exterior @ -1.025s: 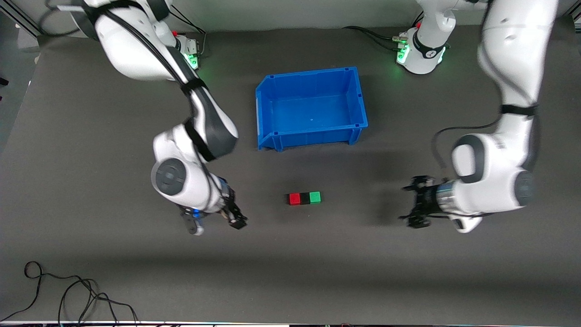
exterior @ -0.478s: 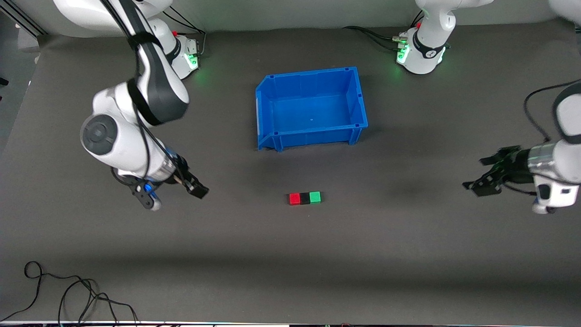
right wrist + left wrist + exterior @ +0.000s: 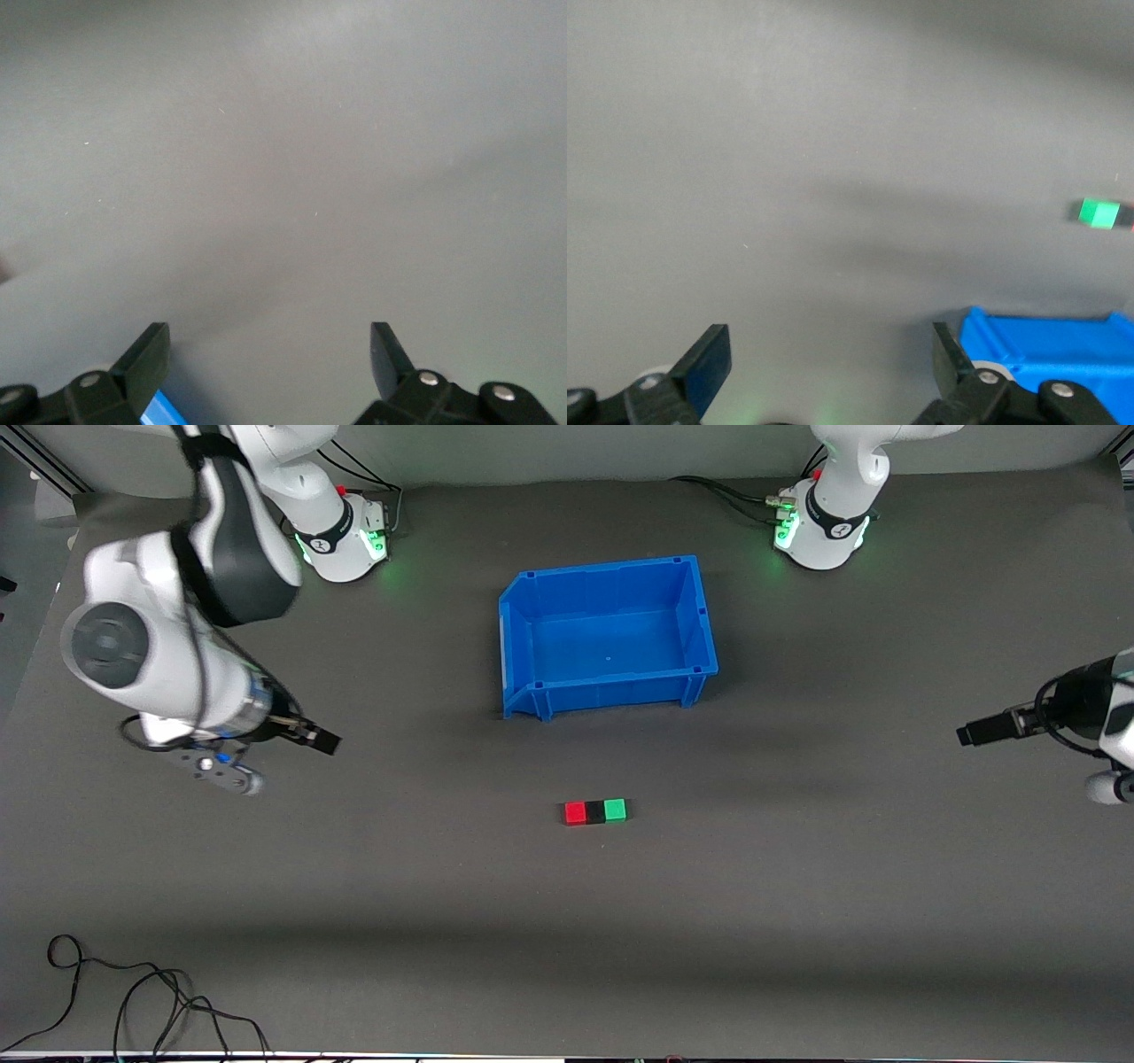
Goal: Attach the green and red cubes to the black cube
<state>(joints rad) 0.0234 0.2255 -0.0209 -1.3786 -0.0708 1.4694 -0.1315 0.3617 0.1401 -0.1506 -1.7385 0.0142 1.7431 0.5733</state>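
Observation:
The red cube [image 3: 575,813], the black cube [image 3: 594,812] and the green cube [image 3: 615,810] lie in one touching row on the grey mat, black in the middle, nearer to the front camera than the blue bin [image 3: 532,638]. The green cube [image 3: 1099,213] also shows in the left wrist view. My right gripper [image 3: 319,740] hangs open and empty over the mat toward the right arm's end of the table. My left gripper [image 3: 974,733] is open and empty over the left arm's end. Bare mat lies between both pairs of fingers [image 3: 709,359] [image 3: 146,354].
The blue bin stands open and empty at the middle of the table; a corner of it [image 3: 1045,354] shows in the left wrist view. A black cable [image 3: 133,992] lies coiled at the near edge toward the right arm's end. The arm bases [image 3: 341,531] [image 3: 824,522] stand at the top.
Both arms have drawn back from the row of cubes toward their own ends of the table and risen. The cubes have not moved. Both grippers have stayed open.

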